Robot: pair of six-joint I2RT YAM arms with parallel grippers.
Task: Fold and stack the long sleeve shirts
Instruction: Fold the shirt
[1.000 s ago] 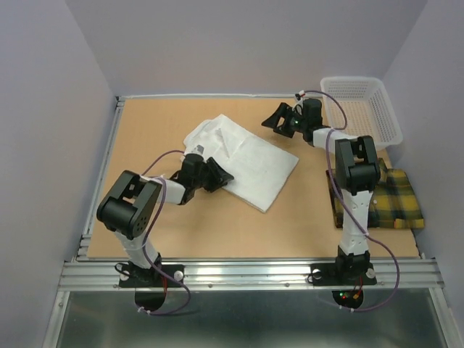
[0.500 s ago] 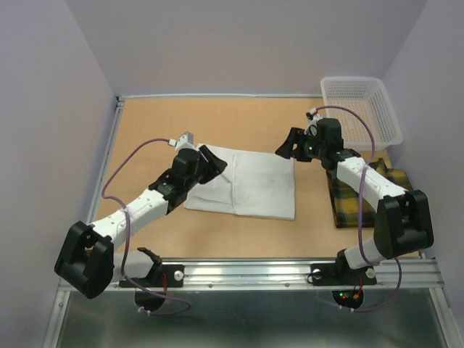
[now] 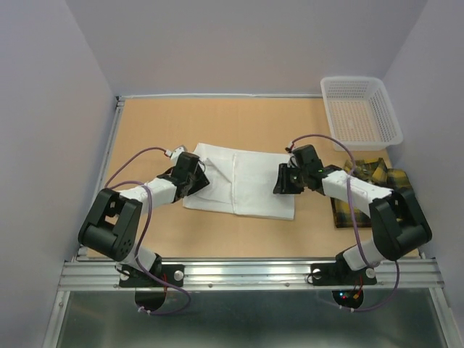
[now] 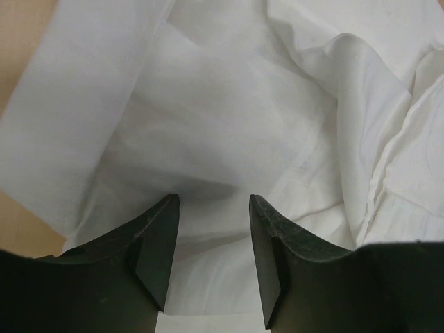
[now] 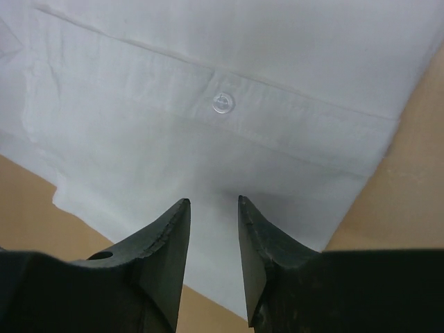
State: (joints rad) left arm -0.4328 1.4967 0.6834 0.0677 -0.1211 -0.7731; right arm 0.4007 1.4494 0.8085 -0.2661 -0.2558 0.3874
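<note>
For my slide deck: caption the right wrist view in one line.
Right gripper, jaws slightly apart, at the edge of the folded white shirt, a clear button just ahead.

left arm [image 3: 145, 192]: elbow folded near its base, forearm reaching inward | left gripper [image 4: 211, 201]: tilted down, jaws parted | right arm [image 3: 355, 190]: forearm low, reaching inward | right gripper [image 5: 214, 201]: tilted down, jaws narrowly apart

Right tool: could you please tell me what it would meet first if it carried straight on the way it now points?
The white shirt: the right tool points at the cloth near its edge, just short of the button, with the jaws apart. Whether the tips already touch the cloth is unclear.
</note>
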